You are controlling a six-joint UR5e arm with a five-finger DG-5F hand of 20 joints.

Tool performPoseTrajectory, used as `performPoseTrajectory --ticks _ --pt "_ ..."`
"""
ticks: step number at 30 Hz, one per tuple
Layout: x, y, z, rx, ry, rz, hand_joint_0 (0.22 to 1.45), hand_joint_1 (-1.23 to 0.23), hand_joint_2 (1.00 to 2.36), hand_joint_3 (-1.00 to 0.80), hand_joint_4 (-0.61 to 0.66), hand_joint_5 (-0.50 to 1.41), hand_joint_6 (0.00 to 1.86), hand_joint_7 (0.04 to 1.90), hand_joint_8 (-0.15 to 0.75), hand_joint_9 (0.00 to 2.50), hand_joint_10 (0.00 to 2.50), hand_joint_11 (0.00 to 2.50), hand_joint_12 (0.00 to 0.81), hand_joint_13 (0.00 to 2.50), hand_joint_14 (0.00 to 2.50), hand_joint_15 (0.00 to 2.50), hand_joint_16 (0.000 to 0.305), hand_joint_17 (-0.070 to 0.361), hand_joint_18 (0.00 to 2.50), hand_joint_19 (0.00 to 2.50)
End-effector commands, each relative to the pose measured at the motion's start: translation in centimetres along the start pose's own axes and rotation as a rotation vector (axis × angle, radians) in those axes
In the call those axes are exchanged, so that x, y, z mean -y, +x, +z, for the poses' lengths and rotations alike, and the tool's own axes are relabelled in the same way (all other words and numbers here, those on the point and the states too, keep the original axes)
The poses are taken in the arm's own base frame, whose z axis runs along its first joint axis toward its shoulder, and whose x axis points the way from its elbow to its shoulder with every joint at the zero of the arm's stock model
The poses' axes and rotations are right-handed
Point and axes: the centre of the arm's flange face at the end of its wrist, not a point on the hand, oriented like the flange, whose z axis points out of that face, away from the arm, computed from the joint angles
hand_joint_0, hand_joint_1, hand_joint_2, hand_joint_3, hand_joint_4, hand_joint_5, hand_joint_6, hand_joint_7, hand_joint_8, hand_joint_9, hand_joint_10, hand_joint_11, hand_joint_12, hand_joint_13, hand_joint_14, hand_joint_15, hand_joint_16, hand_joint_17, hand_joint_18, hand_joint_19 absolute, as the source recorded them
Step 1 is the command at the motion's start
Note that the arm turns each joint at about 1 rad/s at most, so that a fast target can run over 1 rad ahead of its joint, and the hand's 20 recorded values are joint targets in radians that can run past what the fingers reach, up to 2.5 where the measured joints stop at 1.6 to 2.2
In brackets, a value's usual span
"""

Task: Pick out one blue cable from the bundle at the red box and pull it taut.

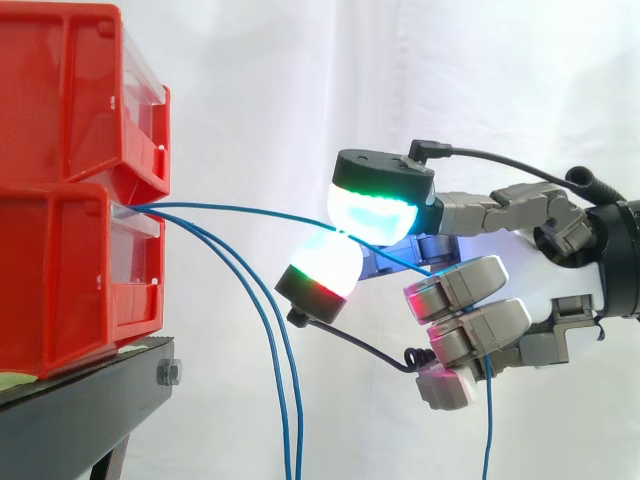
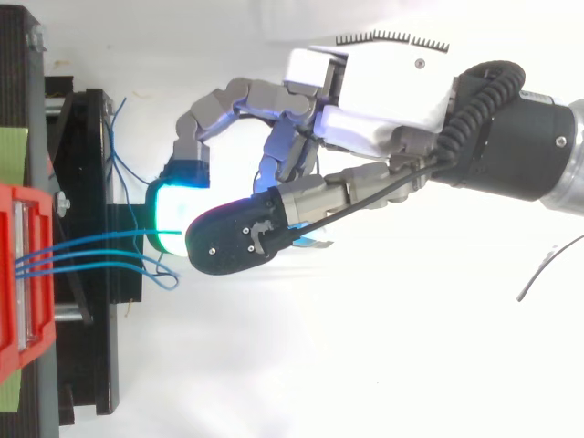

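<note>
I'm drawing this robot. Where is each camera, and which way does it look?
Side view: sits beside the work at about its height, looking level across at the stacked red plastic bins; the robot's hand reaches in from the right.
Top view: sits above, looking down on the bins and black metal stand; the hand and black wrist enter from the right.
Both share the bins, and the hand pinching one thin blue cable.
</note>
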Motion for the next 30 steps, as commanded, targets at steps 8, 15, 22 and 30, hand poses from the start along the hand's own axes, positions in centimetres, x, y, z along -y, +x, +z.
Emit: performPoseTrajectory --ticks 8,15,22,30 --pt "-0.01 0.13 -0.03 -0.001 0.001 0.001 0.6 -0.63 1.01 -0.42 0.02 -0.15 0.94 0.96 0.223 1.4 0.34 1.53 0.279 1.49 0.0 1.64 0.044 0.1 0.98 0.98" --pt "0.16 0.14 -0.01 -0.001 0.002 0.001 0.59 -0.58 1.0 -0.45 0.02 -0.15 0.94 0.92 0.226 1.4 0.33 1.52 0.288 1.48 0.0 1.65 0.045 0.1 0.98 0.98" --pt "0.08 0.14 0.01 -0.001 0.001 0.001 0.58 -0.57 1.0 -0.48 0.03 -0.15 0.93 0.92 0.234 1.4 0.32 1.52 0.291 1.48 0.0 1.63 0.045 0.101 0.99 0.98" --pt "0.08 0.14 0.01 -0.001 0.001 0.001 0.55 -0.62 1.0 -0.5 0.04 -0.15 0.92 0.92 0.239 1.4 0.32 1.51 0.295 1.49 0.0 1.63 0.046 0.104 1.0 0.96"
